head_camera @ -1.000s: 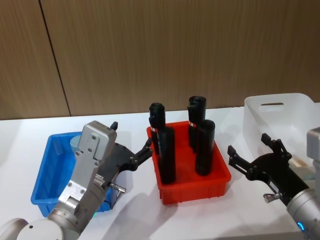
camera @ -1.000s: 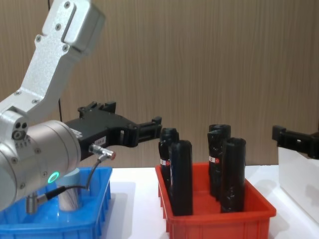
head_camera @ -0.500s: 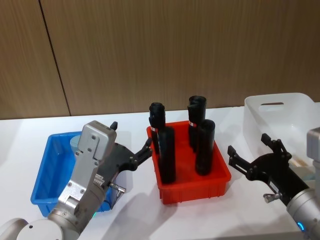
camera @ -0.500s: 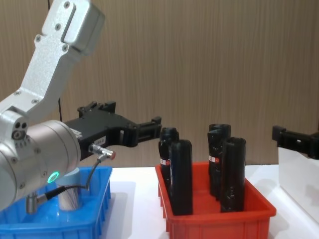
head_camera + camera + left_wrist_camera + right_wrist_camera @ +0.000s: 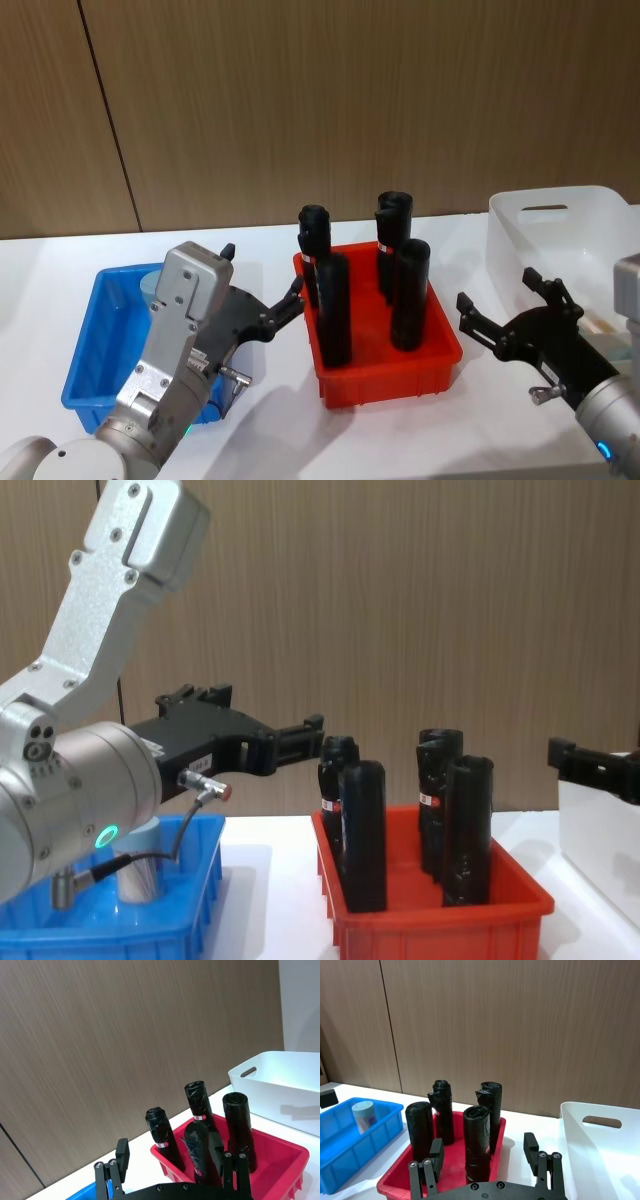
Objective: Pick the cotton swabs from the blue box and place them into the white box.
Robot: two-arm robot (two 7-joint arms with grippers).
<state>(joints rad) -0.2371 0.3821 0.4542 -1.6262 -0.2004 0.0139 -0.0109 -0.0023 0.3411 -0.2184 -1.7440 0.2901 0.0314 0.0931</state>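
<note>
Silver-grey arm shells (image 5: pixel 110 570), black left end effector (image 5: pixel 262 272), black right end effector (image 5: pixel 495 287), green status light (image 5: pixel 108 833)

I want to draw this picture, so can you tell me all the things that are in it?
cotton swab jar: one, clear with a pale blue lid, standing in the blue box
blue box: one, bright blue, on the left of the table
red bin: one, red, in the middle of the table
black cylinders: four that I can count, black, standing upright in the red bin
white box: one, white, on the right of the table
table: one, white, under all the boxes
wall: brown wood, behind the table
left hand: black, open, raised between the blue box and the red bin
right hand: black, open, in front of the white box
</note>
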